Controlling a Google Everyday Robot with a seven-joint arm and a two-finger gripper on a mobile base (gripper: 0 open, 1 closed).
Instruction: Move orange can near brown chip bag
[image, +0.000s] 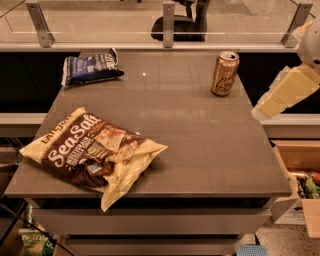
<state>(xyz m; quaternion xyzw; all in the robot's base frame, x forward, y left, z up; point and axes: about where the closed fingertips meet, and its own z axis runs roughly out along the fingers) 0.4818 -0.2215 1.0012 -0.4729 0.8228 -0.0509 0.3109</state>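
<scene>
The gripper (264, 108) hangs off the counter's (200, 145) right edge, pale and blocky; how far it is open cannot be told, and nothing is seen in its hold; the orange can (224, 73) stands upright on the counter, left of the gripper and a little farther back, near it but apart; the brown chip bag (95, 150) lies flat well to the gripper's left, toward the front edge; a dark blue bag (90, 67) lies far left at the back.

The single camera looks steeply down across the grey rectangular table (200, 150) toward the glass railing (100, 22), fairly near, with the pale gripper (261, 111) at the right edge.
</scene>
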